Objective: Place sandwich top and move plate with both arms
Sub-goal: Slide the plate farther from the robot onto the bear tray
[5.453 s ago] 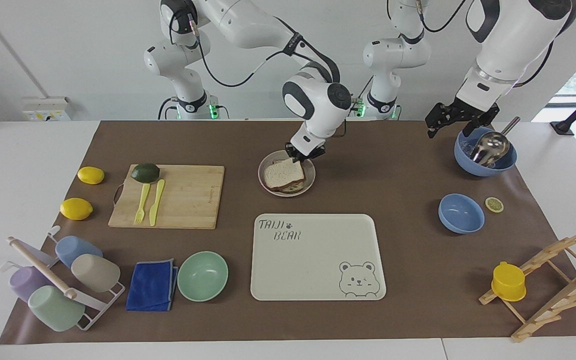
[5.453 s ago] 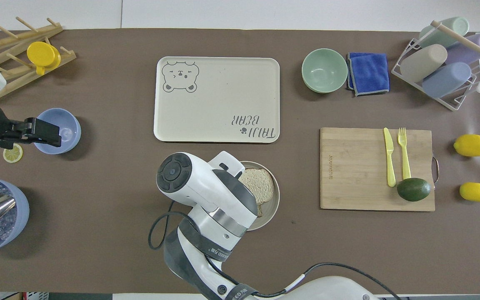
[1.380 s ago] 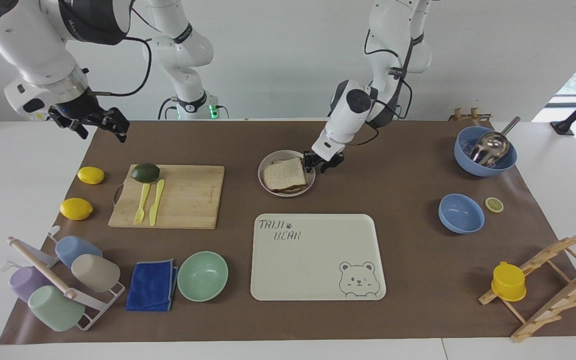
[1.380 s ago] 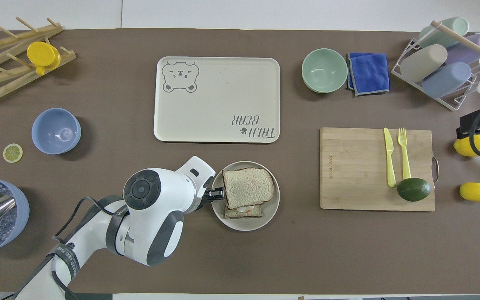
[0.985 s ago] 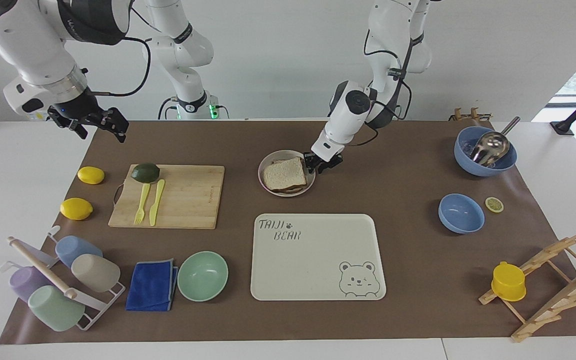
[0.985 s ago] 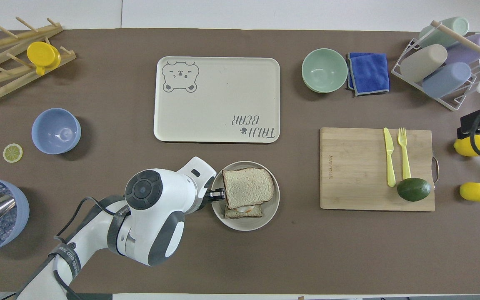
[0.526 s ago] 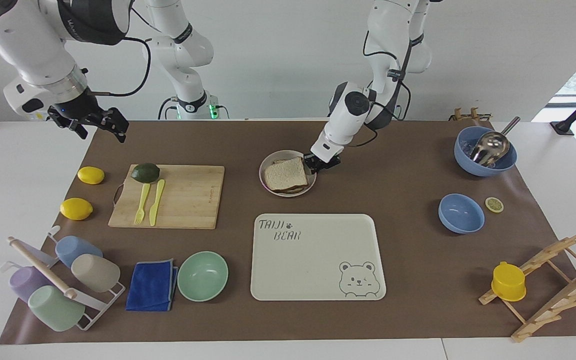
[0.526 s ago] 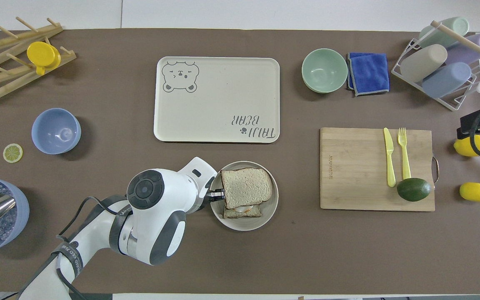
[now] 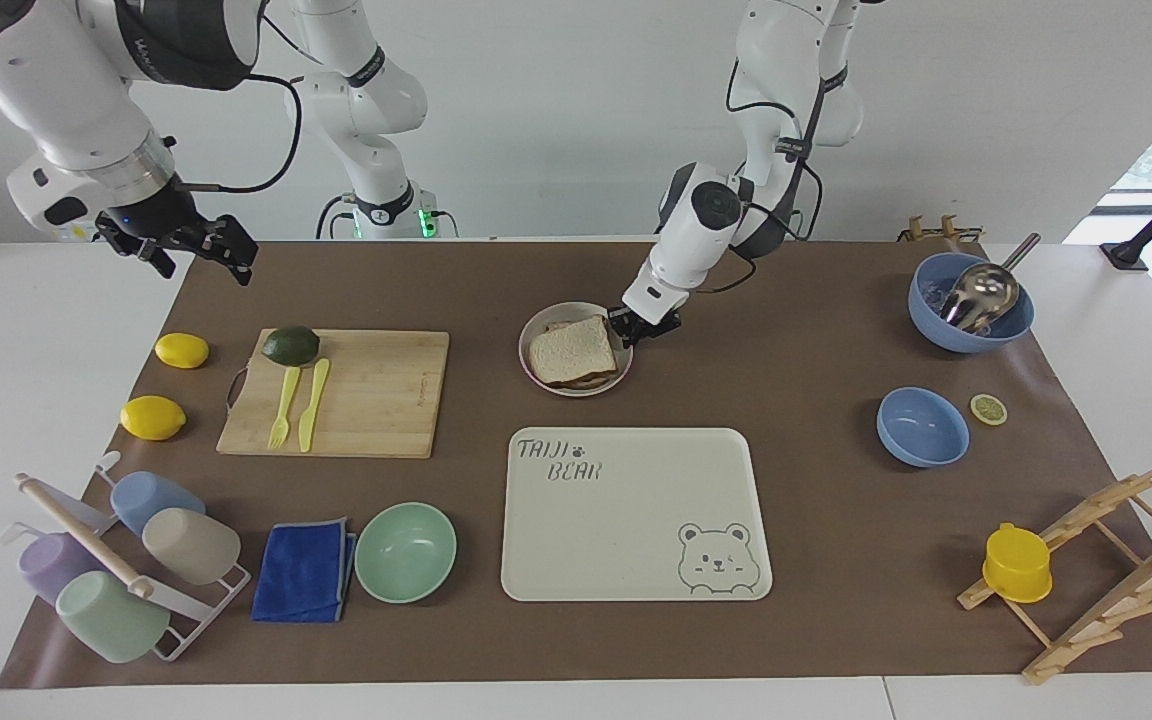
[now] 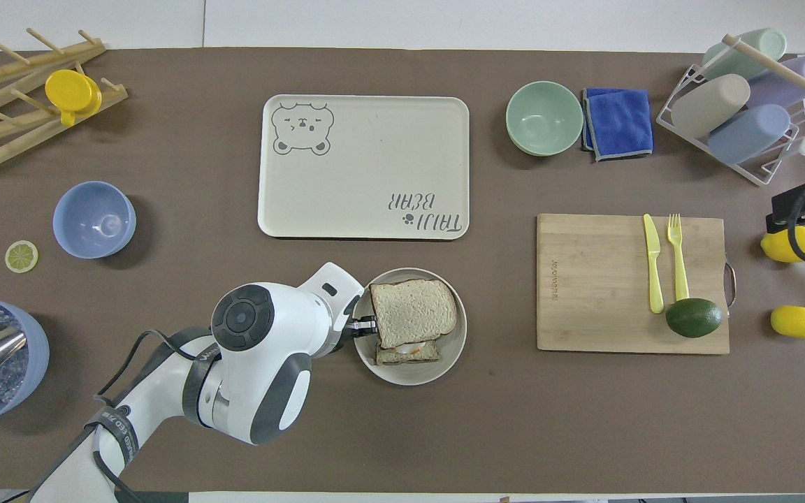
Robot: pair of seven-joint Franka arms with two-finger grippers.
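The plate [image 9: 576, 349], with the sandwich top [image 9: 571, 350] lying on the egg toast, sits on the table [image 9: 796, 330] nearer the robots than the tray [image 9: 636, 513]. It has edged slightly toward the left arm's end since a second ago: the left tool [image 9: 644, 328] has closed on its rim, so moving has probably begun. The right tool [image 9: 198, 249] waits, open, over the mat's corner near the lemons [image 9: 181, 350].

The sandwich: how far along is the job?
The sandwich top already lies on the egg slice on the plate. The left gripper is at the plate's rim; the right gripper waits above the table's edge near the lemon. The plate's move looks undone.
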